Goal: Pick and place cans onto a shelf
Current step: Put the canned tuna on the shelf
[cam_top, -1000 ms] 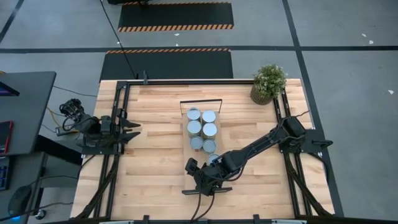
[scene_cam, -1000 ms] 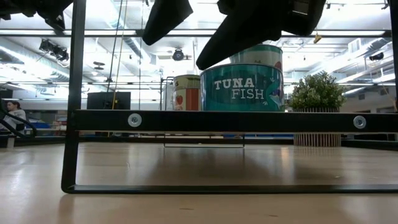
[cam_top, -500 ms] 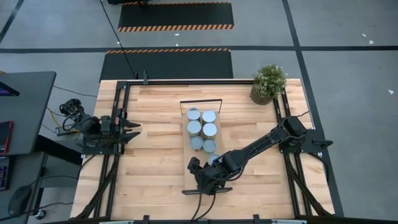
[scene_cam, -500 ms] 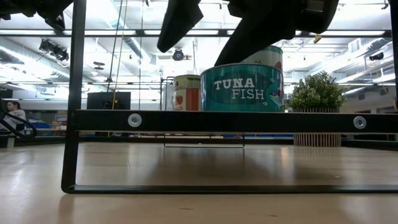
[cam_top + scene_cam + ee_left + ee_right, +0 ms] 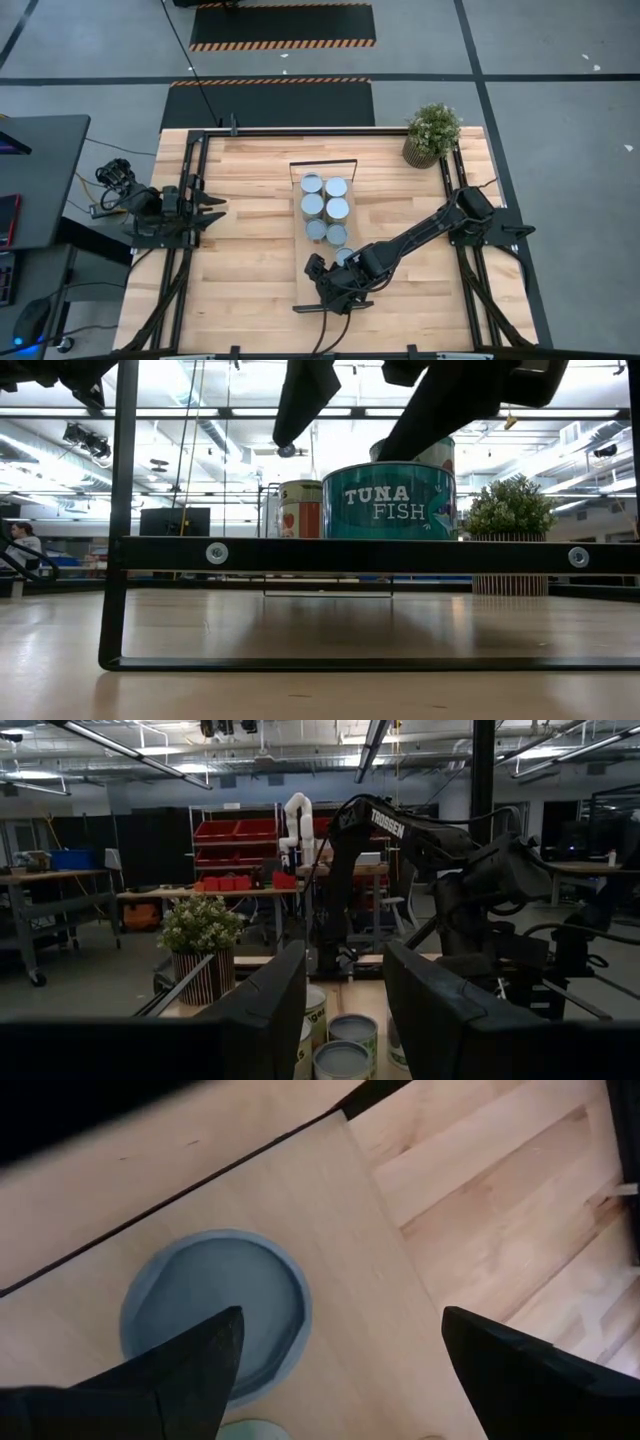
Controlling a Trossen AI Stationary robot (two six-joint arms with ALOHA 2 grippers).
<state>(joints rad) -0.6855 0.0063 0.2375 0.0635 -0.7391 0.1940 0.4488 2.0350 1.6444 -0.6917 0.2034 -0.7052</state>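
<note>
Several cans stand in two rows on the light wood shelf point(image 5: 303, 250) in the middle of the table, among them one at the far end point(image 5: 312, 183). The nearest is a teal tuna can point(image 5: 389, 500) with a blue-grey top point(image 5: 215, 1315). My right gripper point(image 5: 325, 275) hangs open above the shelf's near end, slanting down. Its fingers point(image 5: 305, 400) stand above that can and clear of it. My left gripper point(image 5: 215, 205) waits open at the table's left edge, with nothing between its fingers point(image 5: 270, 1010).
A potted plant point(image 5: 432, 132) stands at the table's far right corner. The shelf's black metal frame point(image 5: 350, 555) crosses the low view in front of the cans. Bare wooden tabletop lies to the left and right of the shelf.
My right gripper has moved slightly toward the table's right, and its fingertips are still above the tuna can's top. The gap between the fingers looks the same. The cans have stayed where they were.
</note>
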